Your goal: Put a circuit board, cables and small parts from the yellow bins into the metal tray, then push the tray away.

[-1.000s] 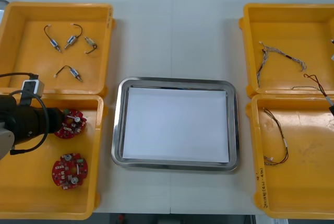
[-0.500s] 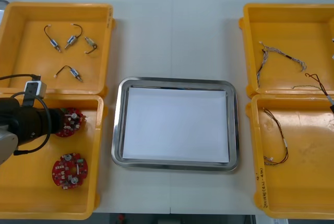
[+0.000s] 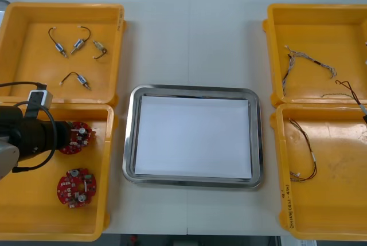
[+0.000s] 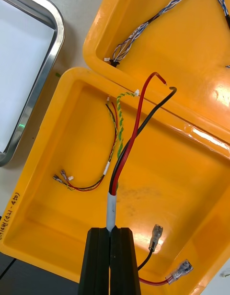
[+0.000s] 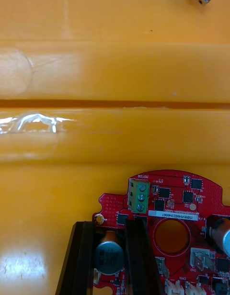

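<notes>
In the near left yellow bin [image 3: 34,211] my left gripper [image 3: 67,135] is shut on the upper of two round red circuit boards [image 3: 82,135]. In the left wrist view its fingers [image 5: 82,256] clamp a dark round part at that board's [image 5: 177,204] edge. The second board [image 3: 76,187] lies nearer in the same bin. At the right edge of the table my right gripper [image 4: 111,230] is shut on a red and black cable [image 4: 136,127], hanging above the near right bin [image 4: 191,170]. That cable [image 3: 347,92] also shows in the front view.
The metal tray [image 3: 192,88], white inside, sits at the table's middle. Small metal parts [image 3: 74,45] lie in the far left bin. A twisted cable [image 3: 309,59] lies in the far right bin and a thin red and yellow cable [image 3: 305,154] in the near right bin.
My left gripper's fingers have closed on the upper circuit board, and the arm has reached slightly to the right. The right arm has not moved.
</notes>
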You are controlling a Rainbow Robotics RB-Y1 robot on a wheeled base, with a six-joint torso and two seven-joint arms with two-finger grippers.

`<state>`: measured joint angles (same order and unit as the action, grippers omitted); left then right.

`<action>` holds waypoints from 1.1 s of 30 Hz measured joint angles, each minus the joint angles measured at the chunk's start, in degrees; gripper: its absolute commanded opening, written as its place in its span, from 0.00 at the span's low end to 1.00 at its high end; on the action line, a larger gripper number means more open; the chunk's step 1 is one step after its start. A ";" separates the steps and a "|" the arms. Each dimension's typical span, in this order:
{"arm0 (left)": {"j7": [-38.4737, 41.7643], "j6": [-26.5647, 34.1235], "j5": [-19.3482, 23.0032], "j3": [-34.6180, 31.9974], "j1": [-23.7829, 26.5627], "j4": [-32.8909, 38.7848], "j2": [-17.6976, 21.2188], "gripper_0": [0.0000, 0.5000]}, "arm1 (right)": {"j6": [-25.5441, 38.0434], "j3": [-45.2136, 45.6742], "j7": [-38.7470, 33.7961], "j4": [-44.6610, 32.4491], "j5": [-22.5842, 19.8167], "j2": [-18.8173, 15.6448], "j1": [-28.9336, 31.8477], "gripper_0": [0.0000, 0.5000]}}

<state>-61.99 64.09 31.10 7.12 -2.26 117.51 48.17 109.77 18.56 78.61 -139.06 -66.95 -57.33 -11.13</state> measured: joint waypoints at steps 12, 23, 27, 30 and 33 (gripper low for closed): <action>0.00 13.77 5.27 -9.73 -0.01 10.43 0.00 0.00 | 0.00 0.00 0.00 0.01 0.00 0.00 -0.01 0.00; 0.00 26.51 9.15 -16.05 1.10 18.16 0.00 0.00 | 0.00 0.00 0.00 0.01 0.00 0.00 -0.01 0.00; 0.00 30.67 11.22 -16.05 4.00 18.88 0.00 0.00 | 0.01 0.00 0.00 0.01 0.00 0.00 -0.02 0.00; 0.00 32.92 12.24 -16.01 6.66 19.12 0.00 0.00 | 0.01 0.00 0.00 0.01 0.00 0.00 -0.02 0.00; 0.00 34.50 12.34 -15.44 9.16 19.32 0.00 0.00 | 0.01 0.00 0.00 0.02 0.00 0.00 -0.02 0.00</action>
<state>-61.99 98.59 43.43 -8.32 6.90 136.83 48.17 109.78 18.56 78.61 -139.04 -66.95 -57.34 -11.14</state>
